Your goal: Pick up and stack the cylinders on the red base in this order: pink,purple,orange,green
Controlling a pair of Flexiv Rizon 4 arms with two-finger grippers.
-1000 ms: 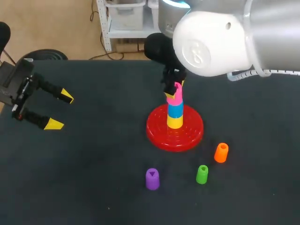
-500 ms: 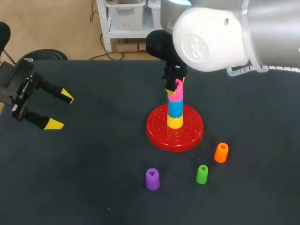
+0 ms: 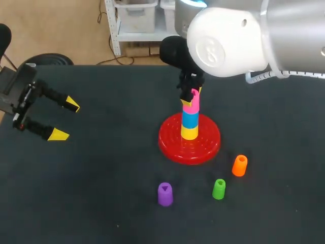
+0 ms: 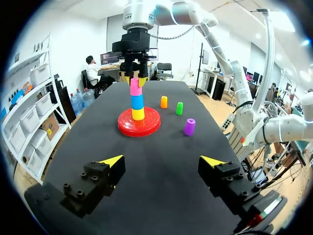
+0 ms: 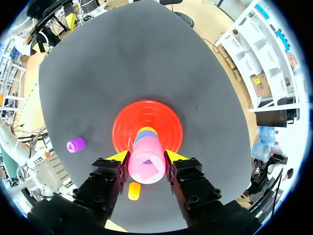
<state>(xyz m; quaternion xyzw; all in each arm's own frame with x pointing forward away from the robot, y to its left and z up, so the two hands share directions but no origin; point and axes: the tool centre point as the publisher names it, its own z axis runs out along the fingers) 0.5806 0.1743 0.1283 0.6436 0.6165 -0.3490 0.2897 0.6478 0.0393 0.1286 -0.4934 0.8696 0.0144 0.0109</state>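
On the bench [image 3: 91,203], right hand [image 5: 146,156] gripped pink cylinder [image 5: 145,169] on red base's [image 3: 172,145] stack; purple [image 3: 165,193], orange [image 3: 239,165], green [image 3: 219,188] lay loose; left hand [image 3: 65,120] gaped.

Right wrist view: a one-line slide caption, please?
Right gripper shut on the pink cylinder, centred over the red base.

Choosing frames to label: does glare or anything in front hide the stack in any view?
Head view: a bright sheen on the right arm, stack unhidden. Left wrist view: stack unobstructed. Right wrist view: the pink cylinder, gripped by the right gripper, covers most of the blue cylinder and yellow cylinder.
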